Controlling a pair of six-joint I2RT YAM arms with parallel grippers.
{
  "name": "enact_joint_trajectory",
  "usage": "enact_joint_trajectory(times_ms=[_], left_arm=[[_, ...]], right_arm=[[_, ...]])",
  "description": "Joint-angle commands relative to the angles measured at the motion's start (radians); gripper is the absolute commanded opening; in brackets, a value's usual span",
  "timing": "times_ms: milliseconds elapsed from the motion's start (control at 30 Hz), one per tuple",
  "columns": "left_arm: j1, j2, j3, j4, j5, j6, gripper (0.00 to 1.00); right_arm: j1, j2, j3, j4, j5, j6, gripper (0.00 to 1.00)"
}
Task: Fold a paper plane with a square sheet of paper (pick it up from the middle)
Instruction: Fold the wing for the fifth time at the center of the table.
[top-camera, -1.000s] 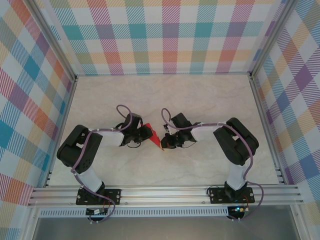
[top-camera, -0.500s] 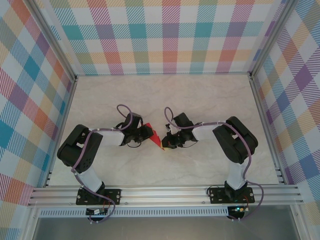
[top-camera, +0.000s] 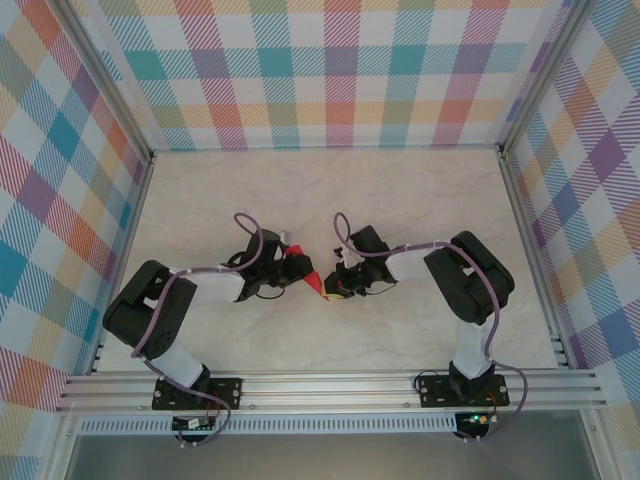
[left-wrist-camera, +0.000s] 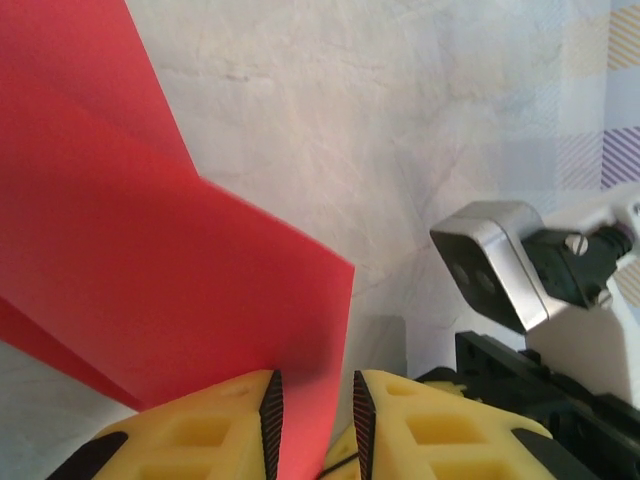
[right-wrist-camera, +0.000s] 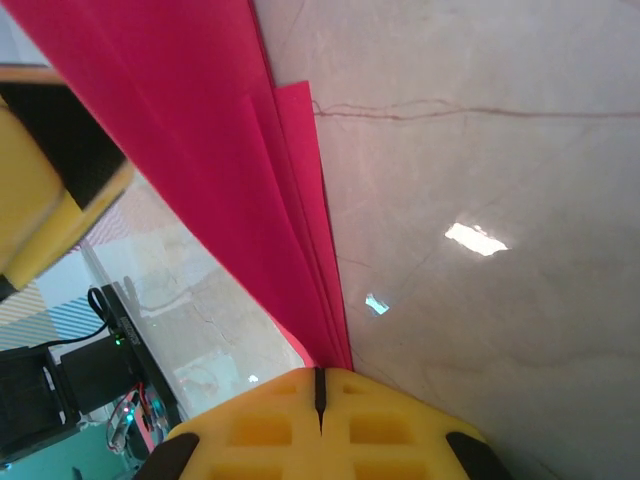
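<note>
Red paper (right-wrist-camera: 190, 130) pinched by right gripper (right-wrist-camera: 320, 385); left gripper (left-wrist-camera: 312, 405) slightly parted around it

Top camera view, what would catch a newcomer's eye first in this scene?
The bright red folded paper at the middle of the pale marble table stands out first. The right gripper is shut on it, while the left gripper has its jaws slightly apart around one edge. Loud plaid walls ring the workspace.

Overhead looks down; wrist cameras closely share the red paper (left-wrist-camera: 150, 250).
</note>
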Motion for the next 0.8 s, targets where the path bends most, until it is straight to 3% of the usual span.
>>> enact_joint_trajectory(times_ms=[0,333,600,767], left_arm=[[-0.022,-0.003,-0.022,0.059,0.024,-0.002,0.27],[-0.039,0.039,-0.064,0.115,0.032,-0.007,0.22],[-0.041,0.058,-0.060,0.092,-0.035,-0.020,0.19],[-0.041,0.070,-0.034,0.034,-0.091,-0.041,0.16]], right_arm=[[-0.014,0.030,-0.017,0.026,-0.025,0.029,0.00],[-0.026,0.042,-0.017,0.027,-0.041,0.040,0.00],[-0.029,0.046,-0.009,0.014,-0.046,0.024,0.00],[-0.028,0.032,0.000,-0.001,-0.047,0.005,0.08]])
